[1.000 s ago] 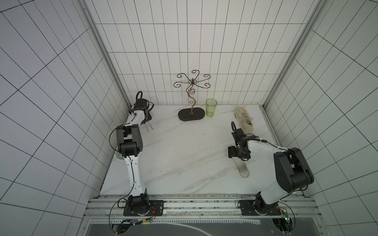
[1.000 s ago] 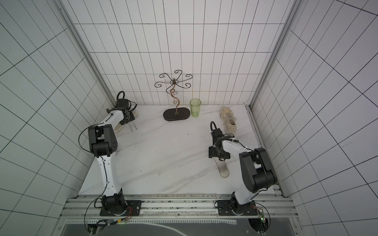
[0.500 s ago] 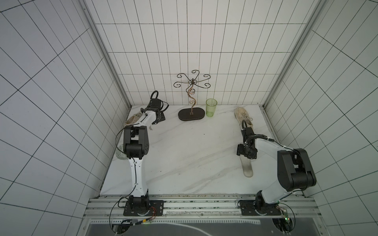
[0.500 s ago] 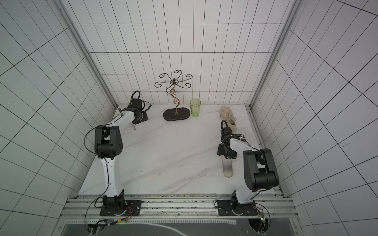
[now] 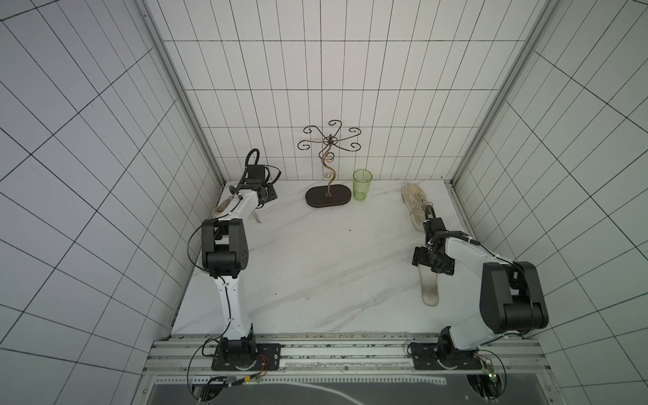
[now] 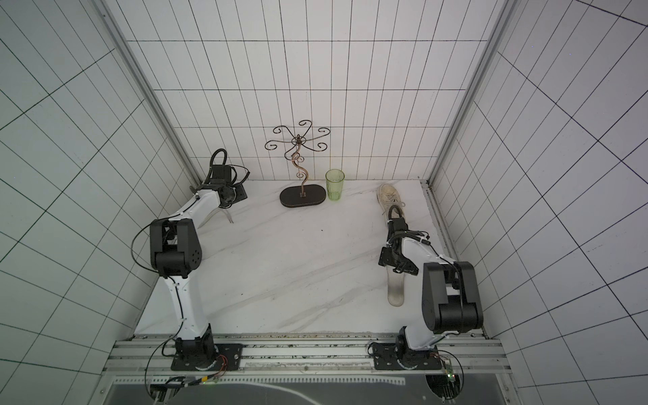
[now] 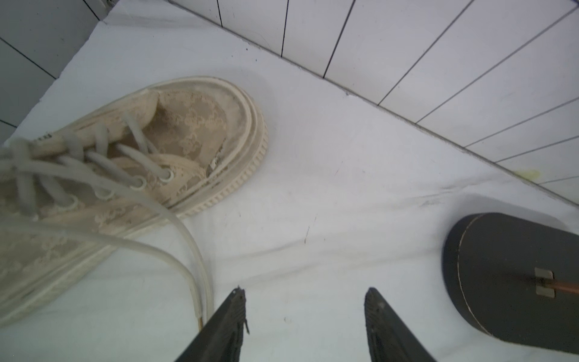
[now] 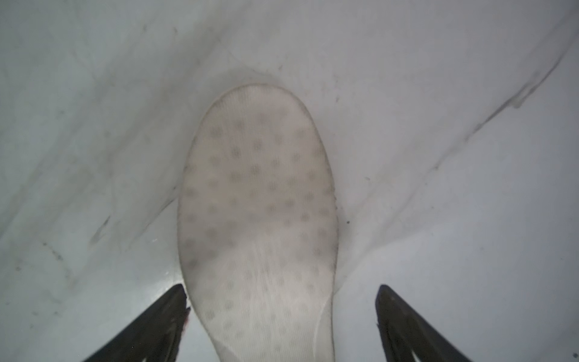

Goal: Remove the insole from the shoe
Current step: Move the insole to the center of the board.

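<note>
We judge the task all but done. The insole (image 5: pixel 430 289) is out and lies flat on the table (image 5: pixel 315 263), at the lower right of both top views. It is well apart from the shoe (image 5: pixel 414 207), which sits farther up the frame by the right wall. The right gripper (image 8: pixel 282 291) hangs over the toe end of the insole with its jaws spread wide, one on each side, and it pinches nothing. In the right wrist view the dotted face of the insole is up, and one jaw tip is just beside its edge. We cannot tell whether it touches. All that seems left is for this arm to lift clear.

The left gripper (image 7: pixel 304 294) is spread too, with only bare table between its jaws. It is at the upper left of the table in the top views, just beside a second shoe (image 7: pixel 125 163), a worn cream lace-up. Only its toe, laces and part of its opening show, so we cannot say whether it has an insole inside.

The table is white marble-look with grey veins and a few scuffs and specks. At its far edge, in the upper middle of the frame, are a scrolled wire stand (image 5: pixel 328 196) on a dark oval base and a green cup (image 5: pixel 362 184) just beside it. White tiled walls (image 5: pixel 315 87) with dark grout close the cell on three sides. A metal rail (image 5: pixel 333 350) along the bottom of the frame carries both arm bases.
</note>
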Robot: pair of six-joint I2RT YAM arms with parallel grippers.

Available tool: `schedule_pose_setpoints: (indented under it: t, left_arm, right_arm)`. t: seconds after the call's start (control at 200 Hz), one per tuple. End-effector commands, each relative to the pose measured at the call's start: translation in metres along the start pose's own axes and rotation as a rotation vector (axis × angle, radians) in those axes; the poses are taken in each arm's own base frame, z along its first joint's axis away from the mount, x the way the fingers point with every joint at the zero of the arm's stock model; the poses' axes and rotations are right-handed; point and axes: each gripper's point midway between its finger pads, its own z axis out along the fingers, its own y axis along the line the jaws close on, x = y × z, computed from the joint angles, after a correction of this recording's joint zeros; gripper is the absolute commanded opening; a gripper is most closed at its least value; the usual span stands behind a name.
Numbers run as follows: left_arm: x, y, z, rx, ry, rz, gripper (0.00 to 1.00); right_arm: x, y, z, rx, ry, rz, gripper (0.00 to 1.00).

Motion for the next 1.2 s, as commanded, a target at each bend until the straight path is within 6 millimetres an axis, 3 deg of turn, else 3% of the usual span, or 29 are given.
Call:
schedule_pose_setpoints:
  t: [0.0, 0.115, 0.315, 0.5, 0.63, 0.8, 0.944, 1.034, 1.194]
  left_arm:
    - [0.0, 0.001, 0.03, 0.034, 0.038, -0.031, 0.6]
    - [0.0, -0.006, 0.053, 0.068, 0.053, -0.092, 0.6]
    - [-0.002, -0.001, 0.087, 0.045, 0.045, -0.179, 0.6]
    - [-0.019, 0.017, 0.109, 0.023, -0.004, -0.266, 0.6]
    - [-0.028, 0.032, 0.119, 0.028, -0.02, -0.324, 0.6]
    - [-0.044, 0.041, 0.113, 0.012, -0.069, -0.318, 0.61]
    - [-0.057, 0.046, 0.102, 0.018, -0.088, -0.328, 0.61]
    - [-0.065, 0.037, 0.088, 0.053, -0.092, -0.3, 0.61]
    - [-0.071, 0.008, 0.044, 0.104, -0.122, -0.214, 0.61]
  right_arm:
    - [-0.052, -0.001, -0.059, -0.028, -0.181, 0.039, 0.94]
    - [-0.081, 0.008, -0.086, -0.094, -0.286, 0.045, 0.96]
    - [-0.127, 0.023, -0.103, -0.134, -0.373, -0.009, 0.96]
    - [-0.172, 0.043, -0.104, -0.182, -0.428, -0.086, 0.93]
    - [-0.201, 0.066, -0.093, -0.218, -0.427, -0.156, 0.85]
    - [-0.234, 0.084, -0.075, -0.219, -0.427, -0.205, 0.75]
    - [-0.245, 0.088, -0.048, -0.172, -0.371, -0.244, 0.69]
    - [-0.248, 0.088, -0.038, -0.141, -0.359, -0.265, 0.65]
    - [-0.248, 0.086, -0.019, -0.102, -0.324, -0.3, 0.58]
